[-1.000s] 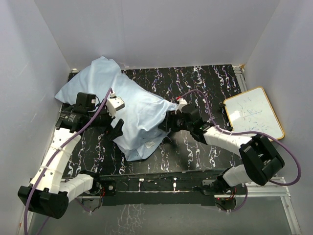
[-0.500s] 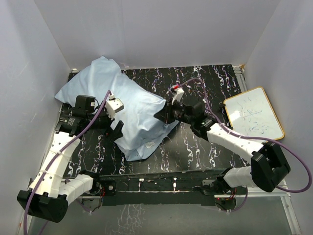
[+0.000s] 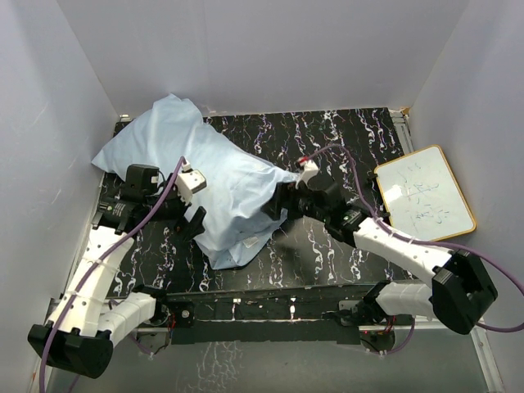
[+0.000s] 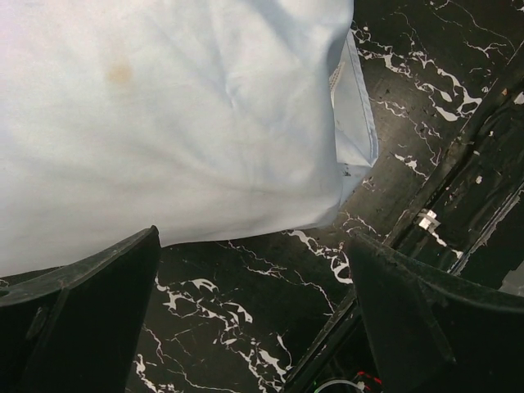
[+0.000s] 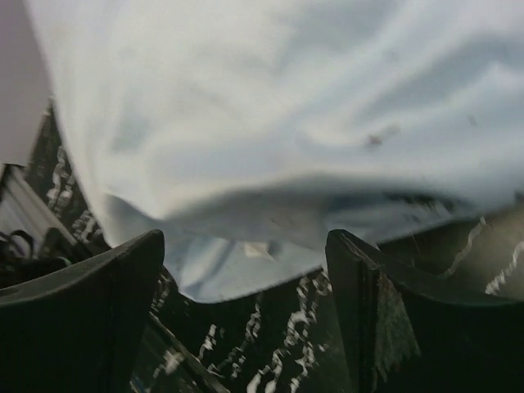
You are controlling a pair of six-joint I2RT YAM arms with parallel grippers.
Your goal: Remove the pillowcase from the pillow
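The pale light-blue pillowcase (image 3: 217, 176) lies bulging across the left half of the black marble table, its flat open end (image 3: 237, 246) pointing toward the near edge. The pillow is hidden inside it. My left gripper (image 3: 195, 219) is open and empty at the case's near left edge. In the left wrist view (image 4: 254, 327) it hangs over bare table just short of the fabric (image 4: 180, 115). My right gripper (image 3: 276, 210) is open and empty against the case's right side. In the right wrist view (image 5: 246, 319) the fabric (image 5: 278, 123) fills the space ahead of the fingers.
A wood-framed whiteboard (image 3: 424, 192) lies at the right edge of the table. White walls close in the left, back and right. The table's metal front rail (image 4: 458, 164) runs just beside the left gripper.
The right gripper lifted toward the case's right side, then moved slightly right beside it, while its arm stretched out. The left arm shifted only slightly. The case has barely moved.
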